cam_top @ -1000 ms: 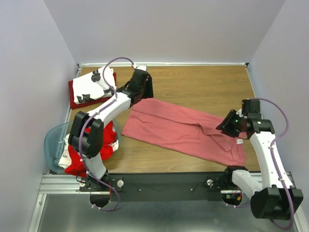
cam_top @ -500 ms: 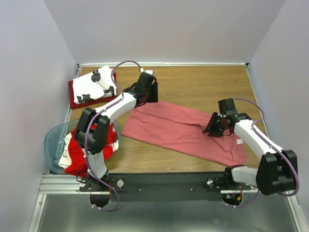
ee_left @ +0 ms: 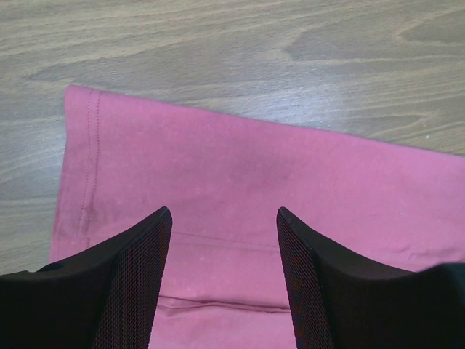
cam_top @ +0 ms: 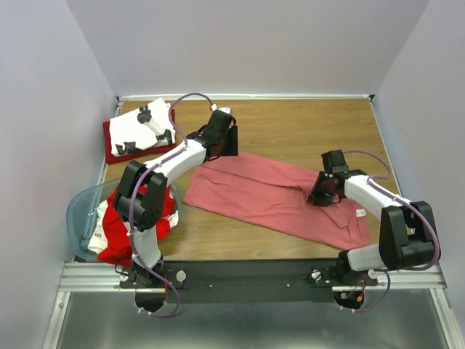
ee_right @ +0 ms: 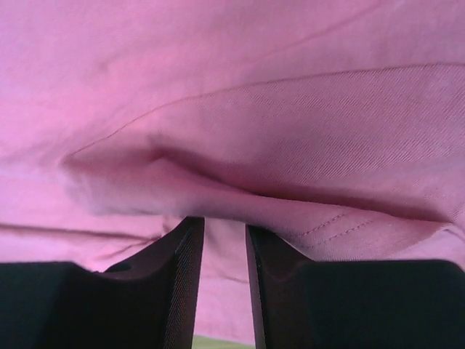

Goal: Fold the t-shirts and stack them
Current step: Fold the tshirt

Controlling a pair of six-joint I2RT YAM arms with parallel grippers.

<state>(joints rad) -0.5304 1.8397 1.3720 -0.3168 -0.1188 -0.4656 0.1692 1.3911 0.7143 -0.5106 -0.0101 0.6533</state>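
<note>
The large salmon-pink t-shirt (cam_top: 269, 193) lies long and partly folded across the table's middle. My left gripper (cam_top: 220, 151) hovers open over its upper-left corner; in the left wrist view the fingers (ee_left: 138, 276) straddle bare pink cloth (ee_left: 254, 167) near the hem, touching nothing. My right gripper (cam_top: 320, 195) is low on the shirt's right part. In the right wrist view its jaws (ee_right: 225, 222) stand a narrow gap apart, with the tips tucked under a raised fold of pink cloth (ee_right: 240, 94). A white t-shirt with black prints (cam_top: 145, 125) lies folded on a dark red one (cam_top: 111, 150) at back left.
A translucent pale-blue tub (cam_top: 78, 211) stands at the near left, with bright red and white shirts (cam_top: 116, 240) bunched in it, partly behind the left arm. Bare wood shows behind the pink shirt. Walls close in the table on three sides.
My right gripper has swung in from the right and come down onto the shirt's fold. My left gripper has shifted a little right along the shirt's upper-left corner.
</note>
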